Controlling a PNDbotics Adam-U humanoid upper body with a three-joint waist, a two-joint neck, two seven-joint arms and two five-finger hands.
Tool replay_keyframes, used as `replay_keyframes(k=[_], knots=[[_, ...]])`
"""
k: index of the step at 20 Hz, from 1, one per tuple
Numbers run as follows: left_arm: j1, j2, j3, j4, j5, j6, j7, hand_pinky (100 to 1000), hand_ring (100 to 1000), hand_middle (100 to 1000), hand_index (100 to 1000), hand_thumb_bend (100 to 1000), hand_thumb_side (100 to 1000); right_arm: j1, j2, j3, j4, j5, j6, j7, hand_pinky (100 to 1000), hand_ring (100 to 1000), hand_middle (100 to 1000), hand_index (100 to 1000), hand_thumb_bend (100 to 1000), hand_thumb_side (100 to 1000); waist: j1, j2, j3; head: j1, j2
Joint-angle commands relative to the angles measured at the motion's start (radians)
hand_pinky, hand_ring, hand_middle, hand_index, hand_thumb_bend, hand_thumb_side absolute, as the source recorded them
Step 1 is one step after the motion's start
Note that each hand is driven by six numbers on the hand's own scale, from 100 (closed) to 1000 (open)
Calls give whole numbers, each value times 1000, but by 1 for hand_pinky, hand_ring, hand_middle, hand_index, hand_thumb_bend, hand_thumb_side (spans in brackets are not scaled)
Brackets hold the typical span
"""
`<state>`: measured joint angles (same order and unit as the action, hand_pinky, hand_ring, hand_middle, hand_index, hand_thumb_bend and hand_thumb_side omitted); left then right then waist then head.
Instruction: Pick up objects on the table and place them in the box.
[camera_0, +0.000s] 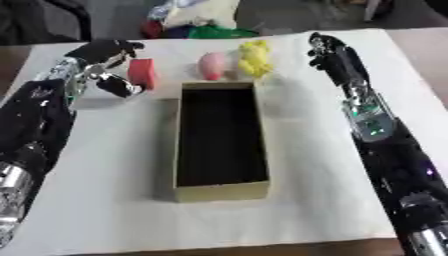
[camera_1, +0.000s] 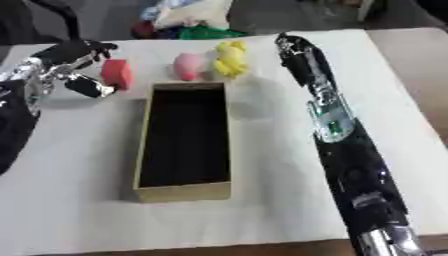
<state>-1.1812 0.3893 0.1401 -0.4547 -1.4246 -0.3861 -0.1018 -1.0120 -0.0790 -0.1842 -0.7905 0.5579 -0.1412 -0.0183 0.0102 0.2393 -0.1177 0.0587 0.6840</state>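
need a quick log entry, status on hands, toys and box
Left hand beside red toy, grip unclear. Right hand right of yellow toy, grip unclear. Pink toy behind box. Nothing blocking.

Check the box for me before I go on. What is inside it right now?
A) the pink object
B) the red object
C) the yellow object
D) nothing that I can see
D: the box shows only a dark interior, while the red object, the pink object and the yellow object lie on the table beyond its far end.
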Motion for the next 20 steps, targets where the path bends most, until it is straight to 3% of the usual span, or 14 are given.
replay_keyframes(k=[1, 7, 10, 11, 12, 20], knots=[[-16, 23, 1, -17, -12, -7, -7, 680, 678, 666, 950, 218, 334, -29, -21, 3, -23, -10, -3, 1, 713, 655, 651, 878, 100, 982, -2, -17, -2, -1, -10], [-12, 18, 0, -25, -16, -22, -6, 563, 543, 523, 825, 101, 256, -28, -23, 1, -16, -12, 1, -2, 713, 656, 651, 879, 100, 984, -6, -23, -3, -1, -9], [-14, 17, -1, -39, -3, -35, 7, 554, 534, 510, 814, 100, 247, -26, -23, 0, -12, -11, 3, -4, 713, 656, 652, 879, 100, 984, -7, -32, -2, 0, -6], [-16, 16, -3, -46, 3, -46, 9, 551, 531, 507, 813, 100, 302, -24, -24, 0, -10, -10, 4, -5, 714, 656, 652, 879, 100, 984, -8, -37, -1, 1, -4], [-18, 15, -6, -53, 11, -57, 9, 551, 531, 506, 813, 100, 247, -23, -24, 0, -8, -10, 5, -6, 714, 657, 652, 879, 100, 984, -7, -42, 1, 2, -2], [-18, -10, -57, -121, 83, -187, -39, 570, 546, 522, 825, 100, 270, -11, -21, -1, -4, 2, 7, -8, 714, 657, 652, 880, 100, 982, -6, -91, 24, 2, 14]])
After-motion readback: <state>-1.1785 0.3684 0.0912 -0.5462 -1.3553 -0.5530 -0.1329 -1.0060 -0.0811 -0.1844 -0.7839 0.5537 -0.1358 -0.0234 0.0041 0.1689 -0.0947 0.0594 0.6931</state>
